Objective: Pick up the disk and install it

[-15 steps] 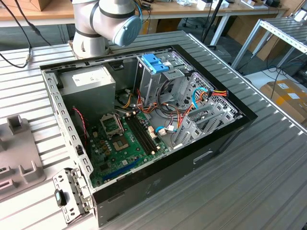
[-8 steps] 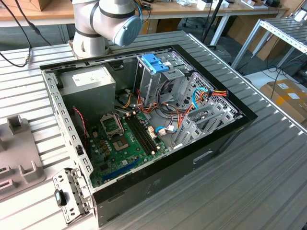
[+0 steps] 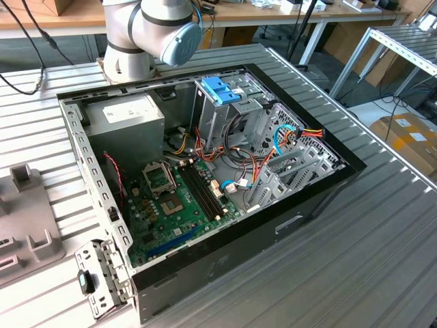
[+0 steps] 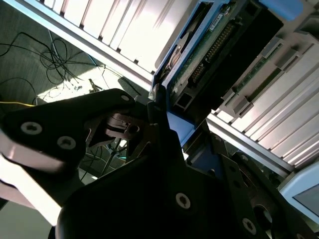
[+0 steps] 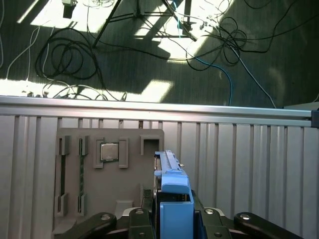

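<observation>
The disk [image 5: 172,199] is a dark drive in a bright blue carrier. It stands on edge between my gripper's [image 5: 172,221] black fingers [image 5: 137,219], with its blue end pointing away from the wrist. In the second wrist view, the disk [image 4: 209,45] shows its green circuit board and a blue frame edge, with the gripper [image 4: 158,112] shut on the carrier's edge. The disk hangs over the slatted metal table beside a grey fixture tray [image 5: 107,169].
The grey tray holds a square chip [image 5: 108,151] and has several slots. The table's edge rail [image 5: 149,102] runs past it, with cables [image 5: 70,55] on the floor beyond. The open computer case [image 3: 75,130] lies on the table, with a light-blue bracket [image 3: 222,89] on its metal cage.
</observation>
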### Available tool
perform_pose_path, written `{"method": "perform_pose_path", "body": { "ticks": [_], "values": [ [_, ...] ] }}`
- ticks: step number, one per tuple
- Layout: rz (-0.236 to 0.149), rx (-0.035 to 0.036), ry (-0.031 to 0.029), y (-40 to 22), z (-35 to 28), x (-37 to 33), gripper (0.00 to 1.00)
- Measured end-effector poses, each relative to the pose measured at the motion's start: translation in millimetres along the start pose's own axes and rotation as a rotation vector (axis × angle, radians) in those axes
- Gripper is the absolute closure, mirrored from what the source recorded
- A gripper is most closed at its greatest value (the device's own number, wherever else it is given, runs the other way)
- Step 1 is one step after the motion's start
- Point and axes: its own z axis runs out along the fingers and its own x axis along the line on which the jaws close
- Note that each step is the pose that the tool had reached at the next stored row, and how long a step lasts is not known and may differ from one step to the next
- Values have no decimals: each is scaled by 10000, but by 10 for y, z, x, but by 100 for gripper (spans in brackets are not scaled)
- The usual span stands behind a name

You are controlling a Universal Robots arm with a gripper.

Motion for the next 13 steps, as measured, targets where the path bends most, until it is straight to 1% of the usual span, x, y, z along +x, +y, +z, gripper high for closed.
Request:
{"method": "perform_pose_path", "body": {
  "ticks": [10,13],
  "values": [
    [-1,0,-20,-4,-66,-5,63],
    [-1,0,-24,-6,-78,-6,63]
  ]
}}
